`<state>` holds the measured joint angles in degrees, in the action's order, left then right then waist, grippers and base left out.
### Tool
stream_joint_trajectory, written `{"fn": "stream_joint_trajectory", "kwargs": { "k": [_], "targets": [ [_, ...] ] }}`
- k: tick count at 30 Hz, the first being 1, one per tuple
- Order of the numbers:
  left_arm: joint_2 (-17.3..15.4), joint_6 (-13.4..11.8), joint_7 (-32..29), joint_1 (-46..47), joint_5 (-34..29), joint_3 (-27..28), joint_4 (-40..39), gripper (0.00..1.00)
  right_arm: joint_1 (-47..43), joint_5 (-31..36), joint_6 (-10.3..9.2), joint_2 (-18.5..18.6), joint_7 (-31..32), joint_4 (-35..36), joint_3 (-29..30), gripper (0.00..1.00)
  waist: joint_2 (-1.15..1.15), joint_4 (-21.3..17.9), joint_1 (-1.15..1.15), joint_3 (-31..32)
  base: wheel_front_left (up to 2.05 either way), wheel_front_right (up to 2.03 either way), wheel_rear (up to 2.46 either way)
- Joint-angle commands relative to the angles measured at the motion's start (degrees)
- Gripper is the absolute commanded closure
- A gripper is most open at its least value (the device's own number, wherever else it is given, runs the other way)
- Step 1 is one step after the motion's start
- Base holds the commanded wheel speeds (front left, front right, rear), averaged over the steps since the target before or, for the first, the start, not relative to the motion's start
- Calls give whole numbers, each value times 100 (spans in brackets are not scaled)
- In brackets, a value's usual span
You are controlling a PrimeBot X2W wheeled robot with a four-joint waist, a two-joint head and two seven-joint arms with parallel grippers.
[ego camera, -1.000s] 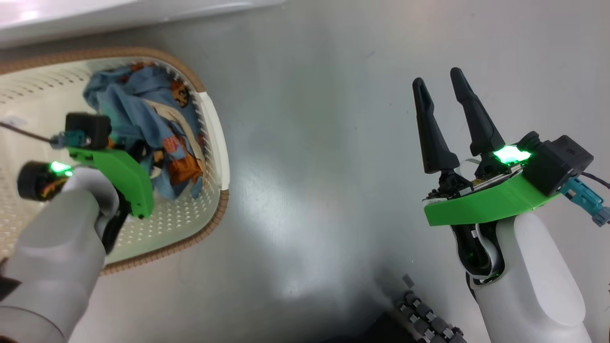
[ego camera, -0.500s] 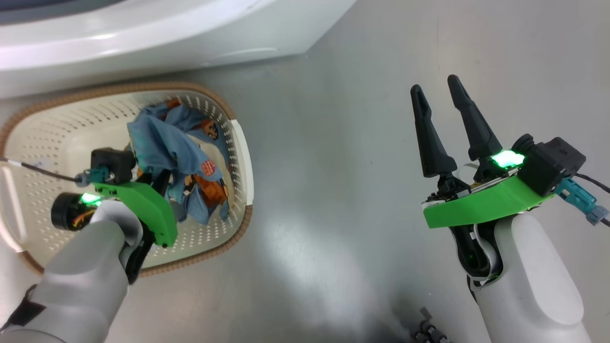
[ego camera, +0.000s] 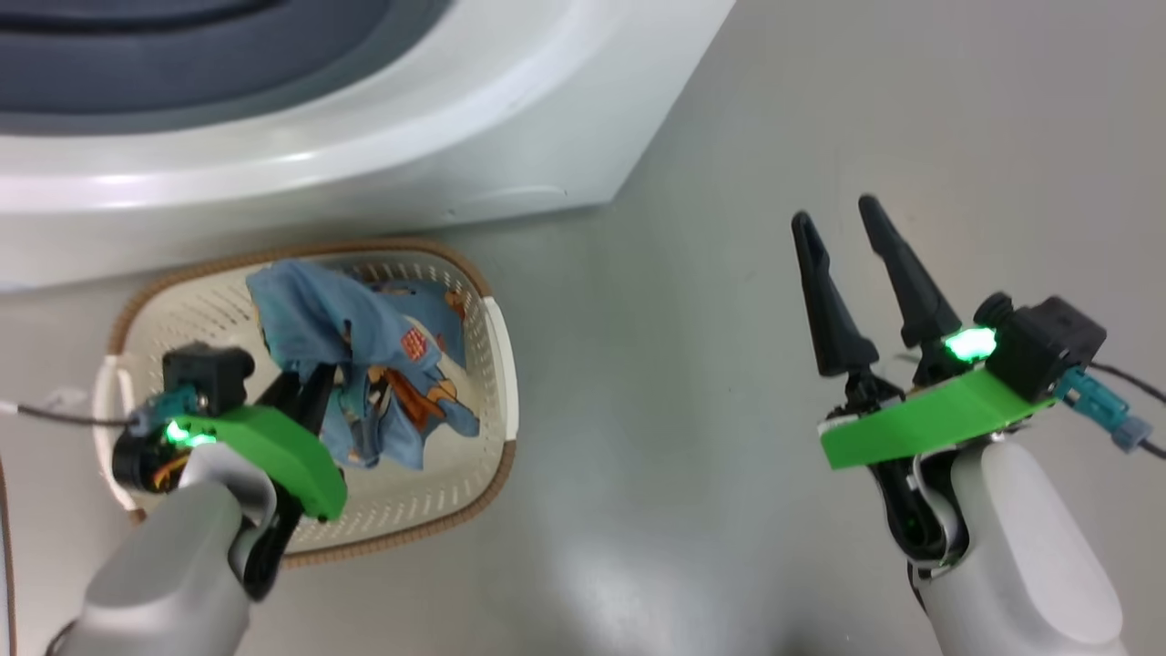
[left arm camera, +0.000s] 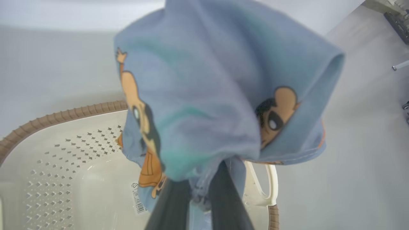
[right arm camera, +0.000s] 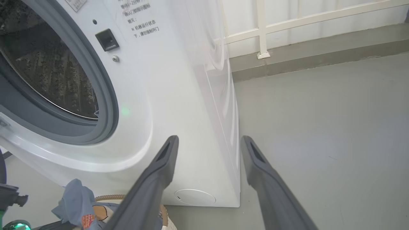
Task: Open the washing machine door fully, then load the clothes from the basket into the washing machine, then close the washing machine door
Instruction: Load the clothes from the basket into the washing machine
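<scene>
Far left, the left tool (ego camera: 314, 387) (two long dark fingers on a green-bracketed wrist) is closed on the clothes (ego camera: 355, 355), a bunch of blue fabric printed w/ dark-haired cartoon children. In the left wrist view the fingers (left arm camera: 171, 207) pinch a gathered fold at their tips and the rest billows beyond them. Pinching a bunched fold is prob. meant to bring the whole bundle up in one go, not one slipping layer.

The bundle hangs over the small cream-white perforated plastic basket (ego camera: 499, 364) w/ a brown woven-look rim. Its lower folds drape inside; whether they touch the bottom I can't tell.

The basket sits on the grey floor (ego camera: 692, 383) just beside the big white front-loading washing machine (ego camera: 410, 164), close under its mouth, so the carry is short. In the right wrist view the steel perforated drum (right arm camera: 48, 73) shows bare inside the grey-blue rubber gasket (right arm camera: 107, 95). So the door-opening step looks done and this is the loading step.

Next, I'd judge, comes a lift clear of the rim, then a swing up to the mouth. Trailing folds could snag on the way.

Far right, the right tool (ego camera: 833, 214) stands wide open w/ nothing btwn its fingers, over bare floor and well apart from basket and machine — parked out of the way, I'd judge, and free for the door later.
</scene>
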<state>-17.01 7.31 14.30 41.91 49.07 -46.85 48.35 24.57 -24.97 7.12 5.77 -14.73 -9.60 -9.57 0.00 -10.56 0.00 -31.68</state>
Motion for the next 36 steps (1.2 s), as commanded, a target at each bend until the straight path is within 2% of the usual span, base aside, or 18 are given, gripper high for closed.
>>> {"fn": "stream_joint_trajectory", "kwargs": {
  "k": [1, 9, 17, 36],
  "targets": [
    [-151, 18, 69, -136, -95, 239, -128, 100, -170, -49, 36, 2, -27, 104, -138, 0, 0, 140, 0, 401, 0, 0, 0],
    [41, 18, 69, -1085, -883, 1261, -885, 100, -388, -132, 36, 138, -27, -39, -193, 0, 0, 366, 0, 1044, 0, 0, 0],
    [213, 18, 70, -1739, -1306, 2017, -1594, 100, -553, -201, 36, 244, -27, -117, -219, 0, 0, 540, 0, 1515, 0, 0, 0],
    [506, -11, 70, -2794, -1946, 3226, -3148, 100, -980, -295, 36, 418, -27, -214, -85, 0, 0, 831, 0, 2300, 0, 0, 0]
  ]
}}
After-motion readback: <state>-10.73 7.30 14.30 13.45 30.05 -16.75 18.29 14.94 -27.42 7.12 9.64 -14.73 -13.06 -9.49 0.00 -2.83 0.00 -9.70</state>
